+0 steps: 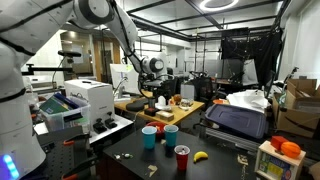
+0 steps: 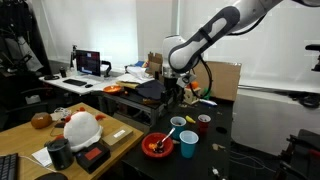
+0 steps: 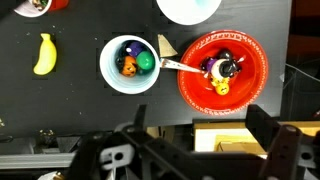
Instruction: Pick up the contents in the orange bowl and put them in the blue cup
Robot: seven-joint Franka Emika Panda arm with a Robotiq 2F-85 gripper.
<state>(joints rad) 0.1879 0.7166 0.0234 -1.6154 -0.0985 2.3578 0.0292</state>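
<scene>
From my remote station, a black bench (image 3: 60,100) in a crowded lab carries the work: in both exterior views, desks, monitors and boxes press in around it. My gripper (image 2: 176,92) hangs above the bench, its fingers (image 3: 270,135) spread wide and holding nothing. Directly below in the wrist view sits the orange bowl (image 3: 225,70) with small toys (image 3: 222,72) piled in it and a spoon (image 3: 180,66) at its rim. Just beside it stands a blue cup (image 3: 132,63) holding about 4 colourful bits. The blue cup (image 2: 188,143) stands near the bowl. A banana (image 3: 44,54) lies well apart. At the wrist view's top edge, 2 more vessels are cut off; what the toys are, I cannot make out.
</scene>
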